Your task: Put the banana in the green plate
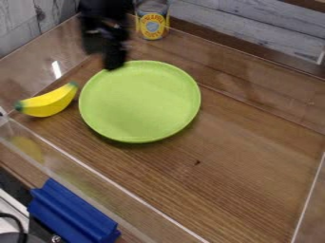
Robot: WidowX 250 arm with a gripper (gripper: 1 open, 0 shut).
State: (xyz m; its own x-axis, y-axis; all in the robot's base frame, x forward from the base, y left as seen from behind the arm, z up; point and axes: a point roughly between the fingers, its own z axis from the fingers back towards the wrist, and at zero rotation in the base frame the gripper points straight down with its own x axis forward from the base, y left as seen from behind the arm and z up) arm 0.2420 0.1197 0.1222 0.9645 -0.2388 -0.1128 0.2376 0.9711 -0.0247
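Observation:
The banana (47, 101) is small, yellow and curved, with a dark green tip, and lies on the wooden table left of the green plate. The green plate (140, 100) is a large round lime-green dish with nothing on it. My gripper (102, 55) is dark and blurred by motion. It hangs pointing down above the plate's far left rim, up and to the right of the banana. Its two fingers stand apart, open, with nothing between them.
A yellow can (152, 24) stands at the back behind the plate. A blue object (70, 218) sits at the near left corner. Clear acrylic walls (305, 204) border the wooden table.

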